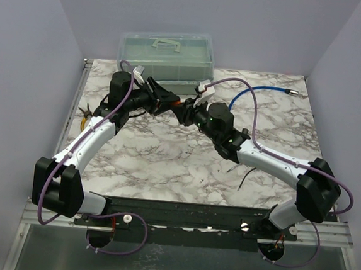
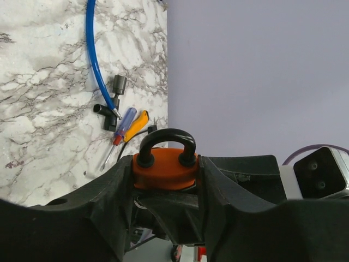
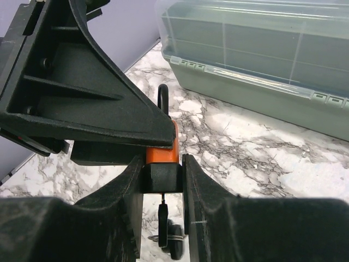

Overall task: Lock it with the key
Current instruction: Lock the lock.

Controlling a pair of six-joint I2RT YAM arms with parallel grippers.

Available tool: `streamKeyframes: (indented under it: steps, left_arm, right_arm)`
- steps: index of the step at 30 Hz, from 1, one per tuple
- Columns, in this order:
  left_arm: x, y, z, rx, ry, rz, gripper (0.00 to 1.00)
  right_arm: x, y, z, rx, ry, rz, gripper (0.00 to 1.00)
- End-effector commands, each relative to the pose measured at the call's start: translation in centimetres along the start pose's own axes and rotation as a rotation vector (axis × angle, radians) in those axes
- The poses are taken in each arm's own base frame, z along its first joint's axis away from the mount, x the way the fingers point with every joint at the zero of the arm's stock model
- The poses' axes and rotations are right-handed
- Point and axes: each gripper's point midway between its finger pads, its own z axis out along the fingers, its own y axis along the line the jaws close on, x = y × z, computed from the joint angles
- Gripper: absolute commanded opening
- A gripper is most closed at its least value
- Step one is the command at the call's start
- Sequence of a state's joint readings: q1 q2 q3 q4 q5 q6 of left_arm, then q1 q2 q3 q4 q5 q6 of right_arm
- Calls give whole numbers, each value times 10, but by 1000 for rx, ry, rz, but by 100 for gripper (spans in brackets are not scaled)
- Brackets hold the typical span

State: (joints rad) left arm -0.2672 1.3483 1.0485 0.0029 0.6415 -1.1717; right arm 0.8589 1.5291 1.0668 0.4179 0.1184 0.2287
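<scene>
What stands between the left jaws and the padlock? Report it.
Nothing visible does. The left gripper has its jaws directly either side of the orange padlock. The right gripper is clamped just below it on a black piece, apparently the key.

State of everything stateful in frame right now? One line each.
padlock, shackle down, both legs seated in the body
key, against the padlock's bottom, insertion hidden
left tool, shut on padlock
right tool, shut on key
storage box, lid shut
screwdriver, lying flat on the table
</scene>
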Motion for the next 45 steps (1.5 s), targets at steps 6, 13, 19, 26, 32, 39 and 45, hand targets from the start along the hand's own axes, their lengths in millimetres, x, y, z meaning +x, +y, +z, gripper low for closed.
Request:
streamKeyframes:
  steps: [6, 13, 19, 26, 32, 39, 45]
  left_arm:
    - [-5, -8, -7, 20, -14, 30, 24]
    - [-3, -7, -26, 21, 11, 83, 13]
    - [4, -9, -30, 33, 33, 85, 9]
    - [3, -11, -30, 36, 32, 81, 8]
    - [0, -8, -29, 25, 17, 70, 7]
    - [-11, -7, -24, 3, -28, 42, 5]
    - [-39, -5, -26, -31, -118, 46, 5]
  right_arm:
    - [-15, 11, -7, -26, -16, 24, 54]
    - [-4, 10, -32, -110, 121, 50, 59]
    - [5, 30, -45, -263, 176, 51, 55]
    - [-1, 31, -35, -271, 160, 20, 43]
    - [2, 30, -32, -270, 166, 17, 23]
    - [12, 28, -32, -260, 199, 20, 0]
    - [16, 26, -38, -251, 205, 33, 0]
